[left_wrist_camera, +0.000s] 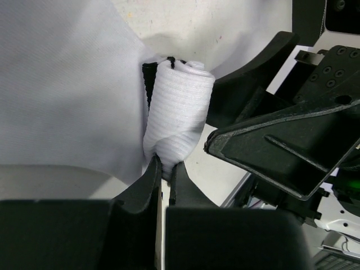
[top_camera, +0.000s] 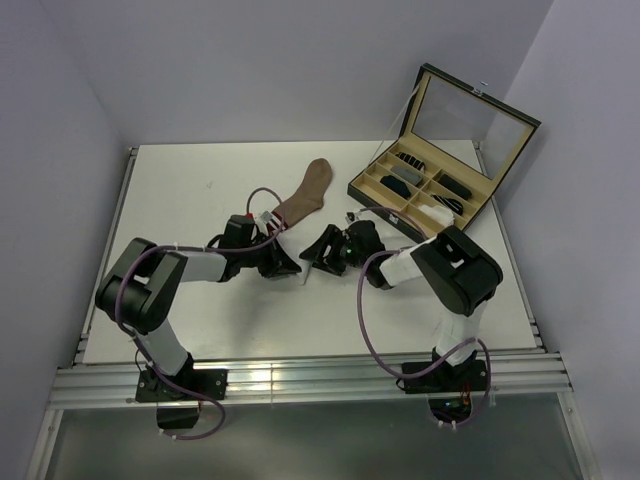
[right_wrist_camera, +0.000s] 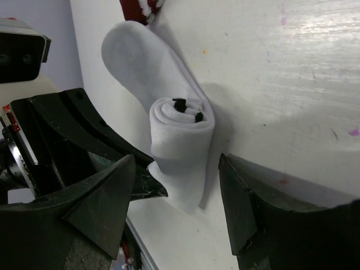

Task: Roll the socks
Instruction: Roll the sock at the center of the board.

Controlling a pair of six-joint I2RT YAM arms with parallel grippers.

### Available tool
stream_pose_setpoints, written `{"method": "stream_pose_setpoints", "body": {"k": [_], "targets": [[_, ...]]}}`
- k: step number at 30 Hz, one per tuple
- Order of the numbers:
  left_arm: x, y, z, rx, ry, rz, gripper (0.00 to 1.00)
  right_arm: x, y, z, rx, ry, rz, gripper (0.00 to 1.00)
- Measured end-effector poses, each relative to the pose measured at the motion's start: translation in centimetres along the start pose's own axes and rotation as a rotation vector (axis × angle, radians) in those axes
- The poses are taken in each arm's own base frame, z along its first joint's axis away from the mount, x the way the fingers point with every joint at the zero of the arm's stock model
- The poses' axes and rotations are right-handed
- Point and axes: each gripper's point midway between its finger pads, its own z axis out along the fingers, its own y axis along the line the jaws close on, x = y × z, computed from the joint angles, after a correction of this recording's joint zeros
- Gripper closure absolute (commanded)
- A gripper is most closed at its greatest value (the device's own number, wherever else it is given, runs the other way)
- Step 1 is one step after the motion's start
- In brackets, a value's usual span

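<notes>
On the white table (top_camera: 180, 190), centre: my left gripper (left_wrist_camera: 164, 169) clamps the white ribbed fabric sock (right_wrist_camera: 180, 135), rolled partway; right gripper (right_wrist_camera: 177, 183) gapes around it. Tan-brown fabric sock (top_camera: 308, 195) lies flat, unstarted.

Left arm (top_camera: 150, 290) and right arm (top_camera: 455, 270): bulky black joint housings, white link sleeves between, each on a black base (top_camera: 170, 385). A thin purple-grey cable (top_camera: 365, 330) runs loose along each arm. Left gripper (left_wrist_camera: 165, 169) and right gripper (right_wrist_camera: 177, 169) are matte black with wedge-shaped fingers (right_wrist_camera: 101, 202); small socket screws (left_wrist_camera: 332, 70) dot the right gripper's housing, with a green light (left_wrist_camera: 349, 183) glowing below.
</notes>
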Motion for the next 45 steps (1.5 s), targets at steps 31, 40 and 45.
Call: {"method": "stream_pose_setpoints", "body": {"k": [31, 40, 45], "targets": [[-0.1, 0.5, 0.3, 0.056, 0.017, -0.085, 0.64, 0.6, -0.3, 1.1, -0.021, 0.041, 0.018, 1.00], [-1.0, -0.2, -2.3, -0.162, -0.181, 0.109, 0.30, 0.3, -0.3, 0.5, 0.066, 0.063, -0.004, 1.00], [0.2, -3.2, -3.0, -0.249, -0.327, 0.364, 0.26, 0.4, -0.3, 0.5, 0.111, 0.082, -0.005, 1.00]]}}
